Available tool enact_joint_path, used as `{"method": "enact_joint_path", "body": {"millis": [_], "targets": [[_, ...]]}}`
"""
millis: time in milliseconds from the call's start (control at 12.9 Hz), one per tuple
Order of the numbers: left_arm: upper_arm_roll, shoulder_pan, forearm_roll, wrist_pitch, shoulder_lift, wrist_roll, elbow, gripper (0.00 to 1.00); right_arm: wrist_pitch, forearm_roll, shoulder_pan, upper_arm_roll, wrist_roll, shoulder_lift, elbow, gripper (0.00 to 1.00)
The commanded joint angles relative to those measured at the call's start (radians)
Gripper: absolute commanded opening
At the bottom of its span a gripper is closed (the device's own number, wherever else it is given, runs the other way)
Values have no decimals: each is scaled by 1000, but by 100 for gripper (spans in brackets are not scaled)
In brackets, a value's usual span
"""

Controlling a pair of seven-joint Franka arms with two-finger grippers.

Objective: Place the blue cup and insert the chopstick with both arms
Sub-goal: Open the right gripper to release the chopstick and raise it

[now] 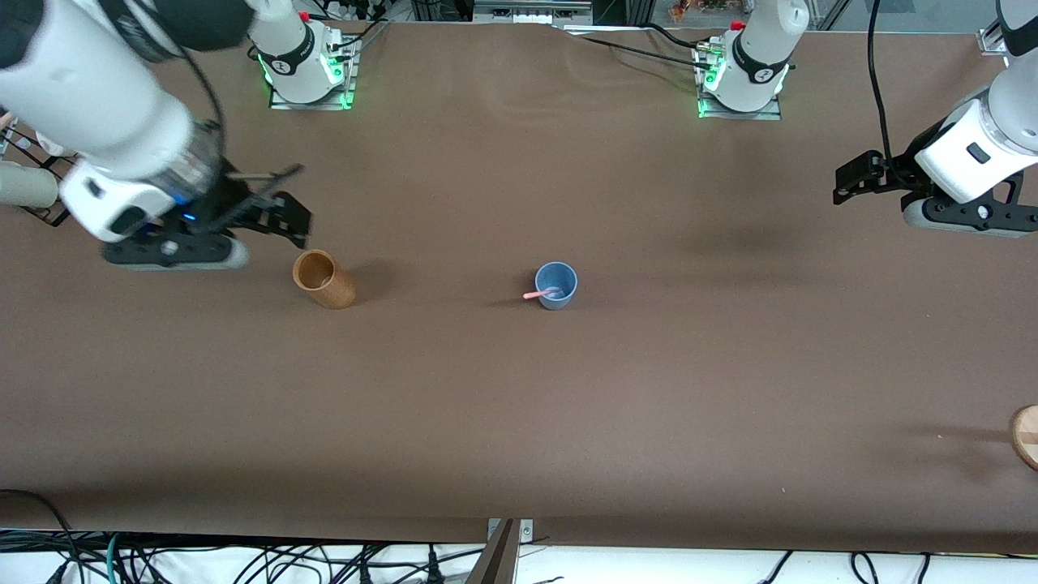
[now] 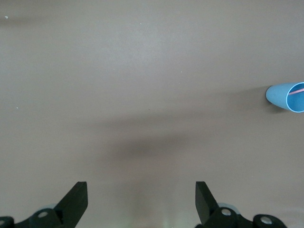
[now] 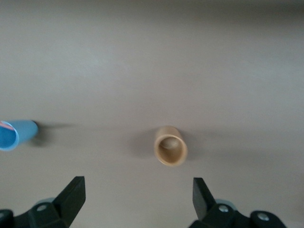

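The blue cup [image 1: 556, 285] stands upright near the middle of the table. The pink chopstick [image 1: 539, 294] leans inside it, its end sticking out over the rim toward the right arm's end. The cup also shows in the left wrist view [image 2: 286, 96] and the right wrist view [image 3: 16, 134]. My left gripper [image 1: 847, 182] is open and empty, up over the table at the left arm's end. My right gripper [image 1: 288, 212] is open and empty, up over the table at the right arm's end, close to the brown cup [image 1: 323, 279].
The tall tan-brown cup stands upright, between the right gripper and the blue cup; it shows in the right wrist view [image 3: 170, 146]. A round wooden object [image 1: 1027, 435] sits at the table's edge at the left arm's end, nearer the front camera.
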Motion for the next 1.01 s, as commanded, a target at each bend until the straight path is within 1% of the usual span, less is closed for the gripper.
{"method": "enact_joint_path", "body": {"millis": [0,155,232,310,464,619,929], "targets": [[5,10,-15,10,-4,14,-7,100,18,7,-74,27,-88,-187,-219,100],[7,11,-15,10,-4,10,-7,100,22,-9,-137,82,-108,-254,-296,100],[7,11,-15,10,-4,10,-7,100,19,-35,-153,104,-109,-264,-306,100],[7,11,-15,10,-4,10,-7,100,16,-44,-156,107,-113,-263,-300,100],[7,11,-15,10,-4,8,-7,100,18,-35,-156,102,-106,-239,-274,100],[8,13,-14,10,-2,10,-7,100,15,-33,-157,102,-108,-203,-225,100],[8,13,-12,10,1,10,-7,100,15,-32,-145,107,-102,-196,-228,100]]}}
